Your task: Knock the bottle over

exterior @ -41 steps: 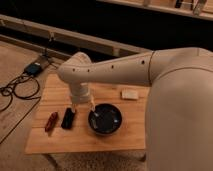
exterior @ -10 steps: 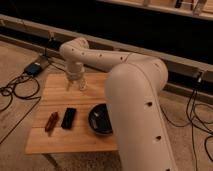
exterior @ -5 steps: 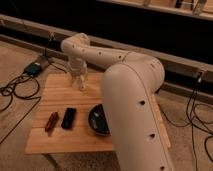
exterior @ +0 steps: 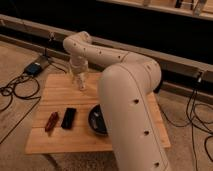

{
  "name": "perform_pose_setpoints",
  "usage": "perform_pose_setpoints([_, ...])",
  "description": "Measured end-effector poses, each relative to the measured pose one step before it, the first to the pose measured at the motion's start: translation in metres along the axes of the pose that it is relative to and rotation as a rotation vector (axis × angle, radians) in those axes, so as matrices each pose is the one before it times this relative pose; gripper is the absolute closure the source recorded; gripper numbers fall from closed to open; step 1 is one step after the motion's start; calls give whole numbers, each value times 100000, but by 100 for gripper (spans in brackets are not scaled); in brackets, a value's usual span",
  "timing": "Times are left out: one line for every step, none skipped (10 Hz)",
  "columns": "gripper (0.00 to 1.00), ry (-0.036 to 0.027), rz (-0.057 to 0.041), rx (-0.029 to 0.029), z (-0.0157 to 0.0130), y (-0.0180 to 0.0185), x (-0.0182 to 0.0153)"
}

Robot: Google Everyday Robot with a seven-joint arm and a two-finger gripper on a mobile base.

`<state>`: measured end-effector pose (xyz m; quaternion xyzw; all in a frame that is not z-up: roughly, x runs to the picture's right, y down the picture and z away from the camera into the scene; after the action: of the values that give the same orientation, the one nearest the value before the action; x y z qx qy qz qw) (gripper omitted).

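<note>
My gripper (exterior: 80,83) hangs down from the white arm over the far left part of the wooden table (exterior: 55,95). A faint pale, see-through shape at its tip looks like the slim bottle (exterior: 83,87). It stands right against the gripper, and I cannot tell whether they touch or whether it is upright. The arm's big white body runs down the middle-right of the view and hides part of the table.
A red elongated object (exterior: 51,121) and a flat black rectangle (exterior: 69,118) lie at the front left. A dark bowl (exterior: 98,120) sits mid-table, partly behind the arm. Cables and a small blue box (exterior: 33,68) lie on the floor at left.
The arm swung from over the bowl to the far left of the table. In the last second the gripper shifted slightly right and a little lower.
</note>
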<state>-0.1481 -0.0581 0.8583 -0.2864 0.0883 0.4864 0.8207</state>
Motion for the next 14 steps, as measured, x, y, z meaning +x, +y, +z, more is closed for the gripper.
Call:
perform_pose_setpoints([35,-459,-840,80,114,-321,-485])
perform_pose_setpoints([35,-572,-938,161,79,-393,-508])
perform_pose_setpoints([35,-821,-969,171,12,-571,-615])
perform_pose_setpoints([35,-558,-512,163,-42,-411,-365])
perform_pose_setpoints([35,-192,-304,263,54,-407,-230])
perform_pose_setpoints([35,-537,-121,379,-20,-555,-350])
perform_pose_setpoints([35,-576,21,406,-38,-579,-366])
perform_pose_setpoints([35,-559,56,95,-96,-370,-297])
perform_pose_setpoints([35,-428,-139,-405,-30,-145,-279])
perform_pose_setpoints([35,-495,-384,-1198,3,102,-329])
perform_pose_setpoints([35,-509,-835,-1705,100,313,-330])
perform_pose_setpoints([35,-466,-1068,-1449,161,274,-307])
perform_pose_setpoints([35,-847,-1772,-1586,284,172,-475])
perform_pose_setpoints([35,-635,-1150,-581,123,-8,-282])
